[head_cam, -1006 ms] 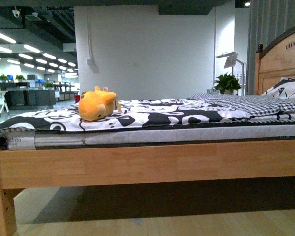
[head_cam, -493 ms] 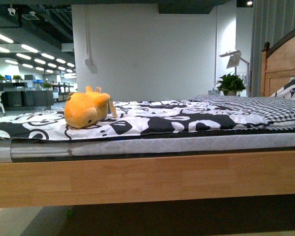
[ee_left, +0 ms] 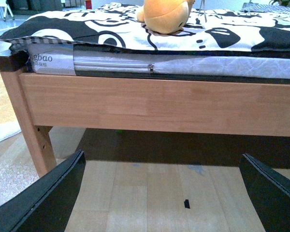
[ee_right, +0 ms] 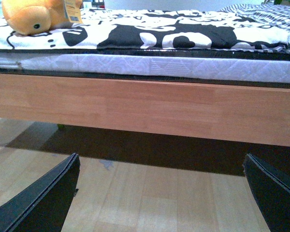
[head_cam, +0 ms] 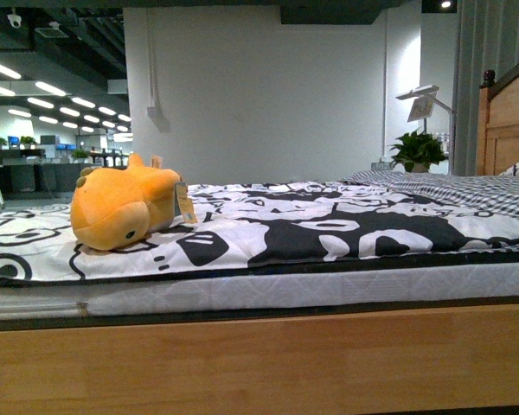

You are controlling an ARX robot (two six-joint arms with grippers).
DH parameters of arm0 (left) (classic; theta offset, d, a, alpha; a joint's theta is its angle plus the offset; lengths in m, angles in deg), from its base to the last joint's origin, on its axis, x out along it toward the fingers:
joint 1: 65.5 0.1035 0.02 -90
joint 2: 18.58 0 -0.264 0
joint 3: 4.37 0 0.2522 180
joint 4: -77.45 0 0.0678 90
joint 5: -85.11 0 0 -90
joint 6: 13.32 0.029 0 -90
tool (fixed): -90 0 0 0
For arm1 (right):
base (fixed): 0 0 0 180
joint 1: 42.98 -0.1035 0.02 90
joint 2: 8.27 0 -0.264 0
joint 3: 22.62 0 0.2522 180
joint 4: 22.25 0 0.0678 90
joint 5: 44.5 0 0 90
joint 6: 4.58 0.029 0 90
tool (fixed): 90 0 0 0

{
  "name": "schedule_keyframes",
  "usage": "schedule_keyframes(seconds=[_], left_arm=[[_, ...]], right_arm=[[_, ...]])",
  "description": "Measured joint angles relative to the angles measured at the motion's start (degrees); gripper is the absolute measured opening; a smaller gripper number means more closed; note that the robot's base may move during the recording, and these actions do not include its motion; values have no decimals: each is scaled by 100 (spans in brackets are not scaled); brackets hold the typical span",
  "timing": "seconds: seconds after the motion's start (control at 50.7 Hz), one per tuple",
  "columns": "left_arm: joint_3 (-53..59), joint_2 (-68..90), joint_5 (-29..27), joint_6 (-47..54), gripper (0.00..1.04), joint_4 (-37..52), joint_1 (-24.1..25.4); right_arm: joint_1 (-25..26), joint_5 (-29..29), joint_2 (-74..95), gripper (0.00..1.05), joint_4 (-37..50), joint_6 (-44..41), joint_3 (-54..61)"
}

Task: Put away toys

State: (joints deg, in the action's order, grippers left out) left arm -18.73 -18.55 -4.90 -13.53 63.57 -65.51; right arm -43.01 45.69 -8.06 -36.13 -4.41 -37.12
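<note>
I'm rolling in closer: plush toy [head_cam: 121, 206] looms larger on the patterned sheet [head_cam: 329, 229] near the foot of the bed [head_cam: 242, 363] (untouched), left gripper [ee_left: 162, 155] and right gripper [ee_right: 160, 155] both spread empty, grab next.

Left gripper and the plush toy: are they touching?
Apart. The left wrist view shows the left gripper open, low by the floor, with the bed rail between it and the plush toy.

Plush toy [head_cam: 119, 207] is orange with yellow tag [head_cam: 183, 201], sheet [head_cam: 329, 226] black-and-white cartoon print, blanket [head_cam: 467, 190] grey-white checked, mattress [head_cam: 329, 290] white quilted, bed frame [head_cam: 285, 363] light-brown wood, wall [head_cam: 268, 95] white, plant [head_cam: 419, 149] green, floor [ee_left: 150, 193] pale wood.
</note>
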Motion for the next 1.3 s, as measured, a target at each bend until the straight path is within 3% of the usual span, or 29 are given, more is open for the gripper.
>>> schedule_keyframes(seconds=[1.301], left_arm=[[0,0,9,0,99,0,0]], right_arm=[[0,7,2,104,0,0,0]])
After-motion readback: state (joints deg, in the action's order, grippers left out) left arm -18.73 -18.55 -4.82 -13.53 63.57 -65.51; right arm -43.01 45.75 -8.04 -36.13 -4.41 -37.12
